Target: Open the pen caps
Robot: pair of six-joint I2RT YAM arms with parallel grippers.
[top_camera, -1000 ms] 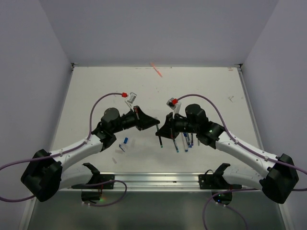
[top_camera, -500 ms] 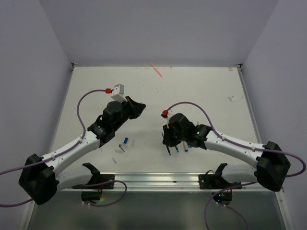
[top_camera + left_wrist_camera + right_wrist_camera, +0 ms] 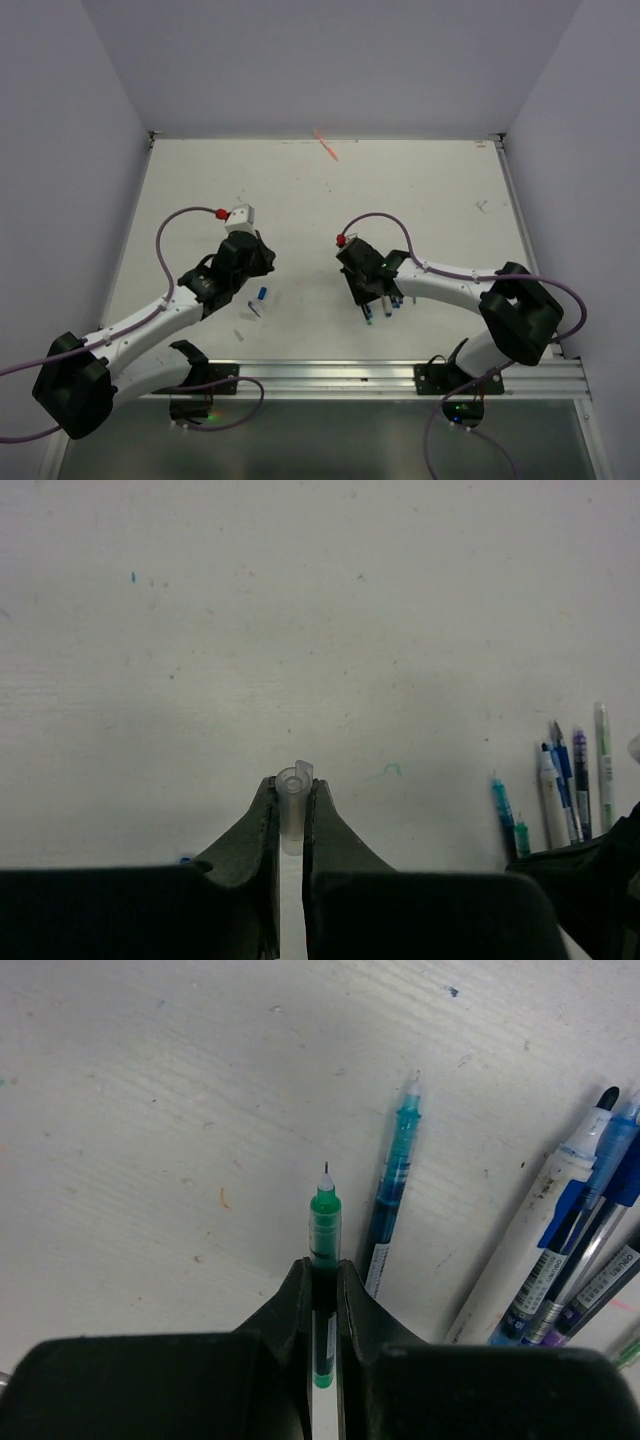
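Both arms have backed away from each other since a second ago: they were nose to nose mid-worktop, and now each has swung back to its own side.

Left end effector (image 3: 291,792) is pressed together on a clear cap (image 3: 293,780), a short see-through plastic one that pokes up out of the fingertips, off the surface. From above, that end effector (image 3: 262,258) hangs over the left half of the worktop (image 3: 200,180), just beyond a loose blue cap (image 3: 262,294) that lies among a few other caps.

Right end effector (image 3: 324,1295) is pinching a green pen (image 3: 324,1225) around the barrel. Its fine needle tip is bare and points away from the wrist, low over the surface, though I can't tell whether it touches. Just beside it a teal pen (image 3: 395,1185) lies flat, also uncapped, and further right is a bunch of blue and white pens (image 3: 565,1230) lying side by side. In the overhead view this end effector (image 3: 366,292) sits right at that pen row (image 3: 388,303), well apart from the left one.
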